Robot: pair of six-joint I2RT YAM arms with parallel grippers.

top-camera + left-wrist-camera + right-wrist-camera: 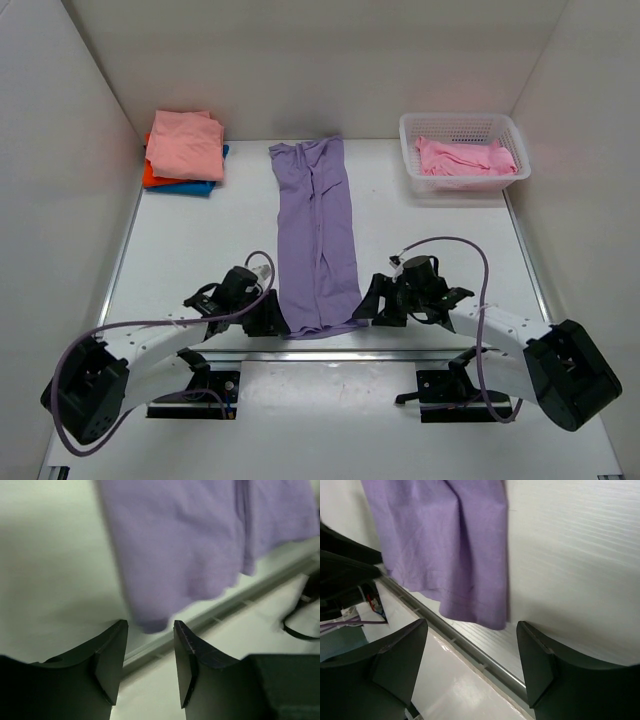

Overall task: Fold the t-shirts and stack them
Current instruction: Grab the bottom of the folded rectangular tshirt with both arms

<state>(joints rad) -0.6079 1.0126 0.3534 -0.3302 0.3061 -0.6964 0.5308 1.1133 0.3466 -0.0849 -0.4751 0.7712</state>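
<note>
A lavender-purple t-shirt [318, 235] lies as a long narrow strip down the middle of the table, its hem at the near edge. My left gripper [272, 318] sits just left of the hem's near-left corner, open and empty; the corner [155, 624] shows just beyond its fingertips. My right gripper [372, 305] sits just right of the near-right corner, open wide and empty; the shirt [445, 545] lies ahead of its fingers. A stack of folded t-shirts, salmon-pink [187, 141] over orange-red [150, 175] and blue [195, 187], rests at the far left. A brighter pink shirt [462, 160] lies in the basket.
A white plastic mesh basket [462, 126] stands at the far right. White walls enclose the table on three sides. A metal rail [465, 647] runs along the table's near edge just under the shirt's hem. Cables loop over both arms.
</note>
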